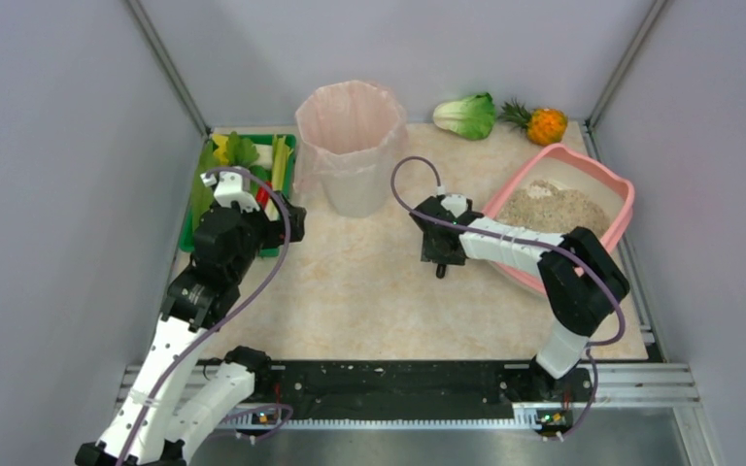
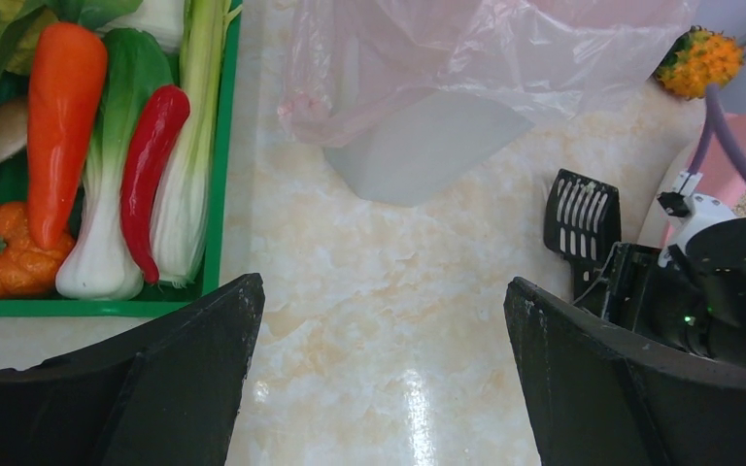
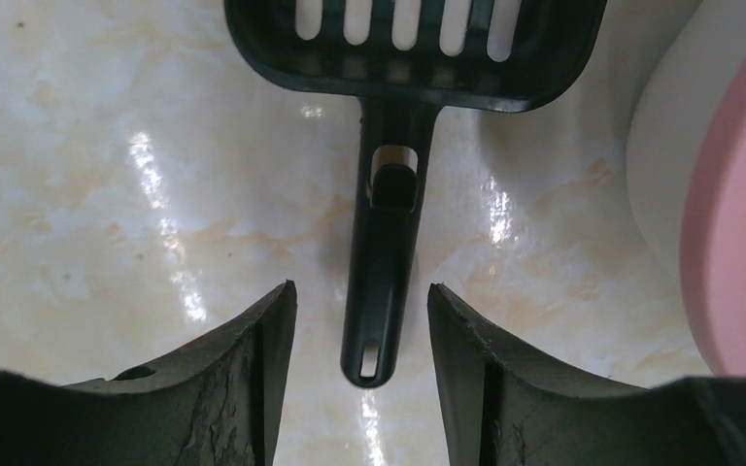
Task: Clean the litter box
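The pink litter box (image 1: pixel 620 186) with beige sand stands at the right of the table, and its rim shows in the right wrist view (image 3: pixel 738 223). A black slotted scoop (image 3: pixel 389 243) lies flat on the table just left of it, also seen in the left wrist view (image 2: pixel 583 214). My right gripper (image 3: pixel 361 287) is low over the scoop's handle end. Its jaws straddle the handle with a gap on each side, so it is open and grips nothing. My left gripper (image 2: pixel 384 283) hangs wide open over bare table beside the green tray, holding nothing.
A white bin with a pink liner (image 1: pixel 351 146) stands at the back centre. A green tray (image 1: pixel 287 141) of toy vegetables is at the back left. A lettuce (image 1: pixel 466 115) and a small pineapple (image 1: pixel 544 124) lie at the back right. Grey walls enclose the table.
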### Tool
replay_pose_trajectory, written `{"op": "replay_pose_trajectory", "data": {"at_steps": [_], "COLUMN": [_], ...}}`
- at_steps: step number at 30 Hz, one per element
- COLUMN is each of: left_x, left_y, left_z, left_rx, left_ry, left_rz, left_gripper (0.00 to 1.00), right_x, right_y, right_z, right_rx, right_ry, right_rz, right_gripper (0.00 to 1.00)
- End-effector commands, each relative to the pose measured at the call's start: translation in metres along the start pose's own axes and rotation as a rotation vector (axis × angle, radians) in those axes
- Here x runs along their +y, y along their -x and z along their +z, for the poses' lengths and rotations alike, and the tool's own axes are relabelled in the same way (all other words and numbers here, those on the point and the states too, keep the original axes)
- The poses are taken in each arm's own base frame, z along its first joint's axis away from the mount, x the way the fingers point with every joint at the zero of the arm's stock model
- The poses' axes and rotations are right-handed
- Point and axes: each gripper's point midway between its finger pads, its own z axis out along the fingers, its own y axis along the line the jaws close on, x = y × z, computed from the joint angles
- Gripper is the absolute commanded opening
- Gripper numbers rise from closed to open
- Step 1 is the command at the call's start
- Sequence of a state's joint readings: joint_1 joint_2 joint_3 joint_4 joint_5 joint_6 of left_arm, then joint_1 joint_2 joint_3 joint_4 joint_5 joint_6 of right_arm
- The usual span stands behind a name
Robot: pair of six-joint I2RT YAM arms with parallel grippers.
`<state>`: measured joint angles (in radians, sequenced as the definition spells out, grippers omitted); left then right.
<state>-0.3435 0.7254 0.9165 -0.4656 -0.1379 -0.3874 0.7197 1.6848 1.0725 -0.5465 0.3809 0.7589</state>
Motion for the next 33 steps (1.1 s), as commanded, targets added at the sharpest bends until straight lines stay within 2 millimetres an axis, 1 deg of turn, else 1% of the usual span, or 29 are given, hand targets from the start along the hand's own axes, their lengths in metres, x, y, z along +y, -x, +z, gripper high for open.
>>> {"op": "replay_pose_trajectory", "data": {"at_steps": [1,5,6,9,11,12,16,17,21,24,28,30,33], "left_x": [-0.003,-0.005,-0.006,-0.010,-0.015,-0.017,-0.029,-0.032,-0.052,-0.066,-0.084,-0.091,-0.100], "left_y": [0.014,0.014,0.014,0.013,0.013,0.012,0.011,0.012,0.007,0.001,-0.008,-0.015,-0.030], "left_z": [-0.007,-0.006,-0.005,-0.002,0.000,0.002,0.012,0.014,0.025,0.033,0.042,0.045,0.050], "left_rx": [-0.042,-0.040,-0.039,-0.031,-0.024,-0.018,0.003,0.007,0.051,0.093,0.151,0.182,0.242], "left_ry": [-0.004,-0.014,-0.018,-0.034,-0.052,-0.059,-0.103,-0.117,-0.204,-0.263,-0.329,-0.355,-0.380], "left_rz": [-0.015,-0.023,-0.026,-0.042,-0.055,-0.061,-0.092,-0.103,-0.150,-0.197,-0.265,-0.292,-0.319], "left_gripper": [0.99,0.99,0.99,0.99,0.99,0.99,0.99,0.99,0.97,0.97,0.99,0.99,0.98], "right_x": [-0.002,-0.004,-0.004,-0.005,-0.005,-0.005,-0.005,-0.002,0.005,0.013,0.027,0.037,0.051], "right_y": [0.004,-0.005,-0.007,-0.011,-0.010,-0.008,0.003,0.006,0.010,0.005,-0.008,-0.018,-0.033], "right_z": [0.019,0.030,0.032,0.033,0.028,0.023,-0.002,-0.012,-0.046,-0.072,-0.106,-0.122,-0.143], "right_rx": [-0.064,-0.048,-0.046,-0.034,-0.035,-0.039,-0.065,-0.069,-0.096,-0.117,-0.152,-0.169,-0.199], "right_ry": [-0.060,-0.067,-0.067,-0.062,-0.048,-0.038,0.021,0.054,0.171,0.258,0.389,0.462,0.549], "right_rz": [0.010,0.002,-0.002,-0.024,-0.038,-0.048,-0.098,-0.113,-0.222,-0.339,-0.488,-0.587,-0.739], "right_gripper": [0.52,0.49,0.47,0.35,0.22,0.18,0.02,0.00,0.00,0.00,0.00,0.00,0.00]}}
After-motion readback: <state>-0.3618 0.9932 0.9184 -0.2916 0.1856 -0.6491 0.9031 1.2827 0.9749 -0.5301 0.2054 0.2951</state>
